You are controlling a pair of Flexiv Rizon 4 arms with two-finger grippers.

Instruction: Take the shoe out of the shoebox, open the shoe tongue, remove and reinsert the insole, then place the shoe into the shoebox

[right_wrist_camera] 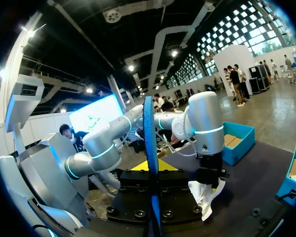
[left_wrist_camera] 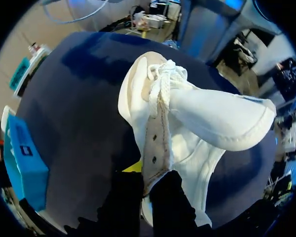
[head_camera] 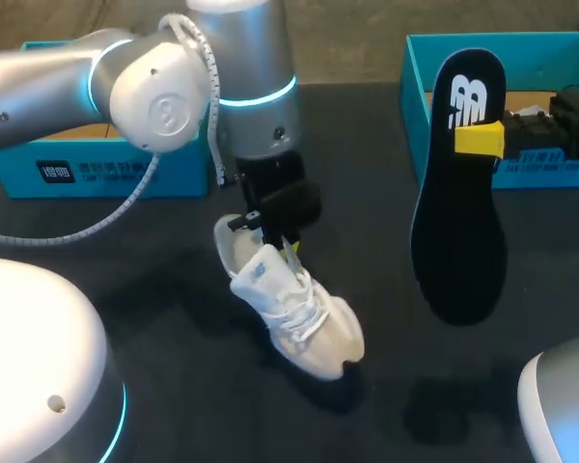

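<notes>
A white shoe point(head_camera: 294, 309) hangs over the black table near the middle, toe toward the front. My left gripper point(head_camera: 282, 246) is shut on the shoe's upper edge. In the left wrist view, the gripper point(left_wrist_camera: 148, 180) pinches the eyelet strip of the shoe point(left_wrist_camera: 212, 118) beside the laces. A black insole point(head_camera: 458, 193) with a white logo hangs upright in the air at the right, with my right gripper point(head_camera: 480, 140) shut on it. In the right wrist view, the insole point(right_wrist_camera: 149, 128) stands edge-on in the gripper point(right_wrist_camera: 151, 173). The blue shoebox point(head_camera: 417, 72) stands open behind the insole.
A second blue box part point(head_camera: 106, 169) lies at the back left behind my left arm point(head_camera: 154, 87). It also shows in the left wrist view as a blue box point(left_wrist_camera: 24, 158). Bare black table point(head_camera: 174, 386) lies in front of the shoe.
</notes>
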